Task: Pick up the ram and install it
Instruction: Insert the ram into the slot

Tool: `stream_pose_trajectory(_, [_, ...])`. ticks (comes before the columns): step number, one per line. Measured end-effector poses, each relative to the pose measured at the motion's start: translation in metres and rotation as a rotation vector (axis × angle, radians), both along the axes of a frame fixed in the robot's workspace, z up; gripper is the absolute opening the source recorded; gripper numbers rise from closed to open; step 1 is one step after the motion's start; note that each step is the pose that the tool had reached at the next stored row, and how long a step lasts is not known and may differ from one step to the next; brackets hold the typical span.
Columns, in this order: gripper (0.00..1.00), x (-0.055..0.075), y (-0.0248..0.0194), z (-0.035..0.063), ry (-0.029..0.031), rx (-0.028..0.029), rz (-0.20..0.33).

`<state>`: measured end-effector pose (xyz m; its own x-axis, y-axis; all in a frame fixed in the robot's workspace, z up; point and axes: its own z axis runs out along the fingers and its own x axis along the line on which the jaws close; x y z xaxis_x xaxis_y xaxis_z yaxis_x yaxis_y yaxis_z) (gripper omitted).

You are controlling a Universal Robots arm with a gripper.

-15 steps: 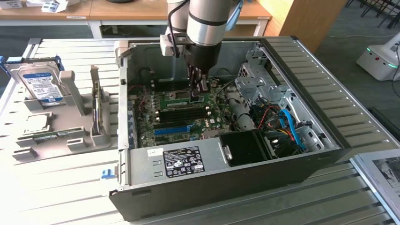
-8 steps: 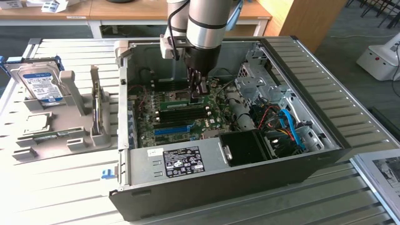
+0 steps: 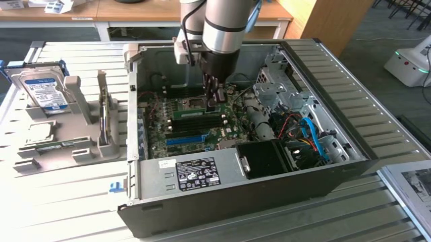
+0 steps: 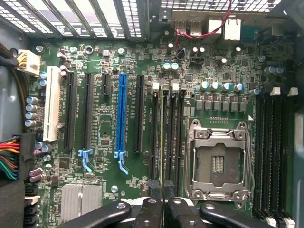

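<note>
end effector (image 4: pixel 162 189) nearly closed, pinching ram (image 4: pixel 162 133)

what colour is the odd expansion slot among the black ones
The long plastic expansion slot is blue; clearest in the wrist view.

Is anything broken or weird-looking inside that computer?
Nothing looks broken or spilled. The one odd thing is the processor socket, which sits empty with bare contacts showing. The gripper pinches the ram, which stands straight among the memory slots beside that socket.

Exterior view looks down from afar; wrist view nears the shared motherboard (image 4: pixel 99 137).
</note>
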<state>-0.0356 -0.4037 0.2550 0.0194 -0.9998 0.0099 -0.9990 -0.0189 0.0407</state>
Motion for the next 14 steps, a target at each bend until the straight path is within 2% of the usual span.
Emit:
stream_pose_trajectory(3, [0.12, -0.0001, -0.0022, 0.0, 0.0, 0.0, 0.0])
stream_pose_trajectory(8, [0.12, 0.0, -0.0022, -0.0004, 0.0, 0.0, 0.0])
stream_pose_trajectory(14, [0.12, 0.0, -0.0022, -0.0056, 0.0001, -0.0001, 0.0])
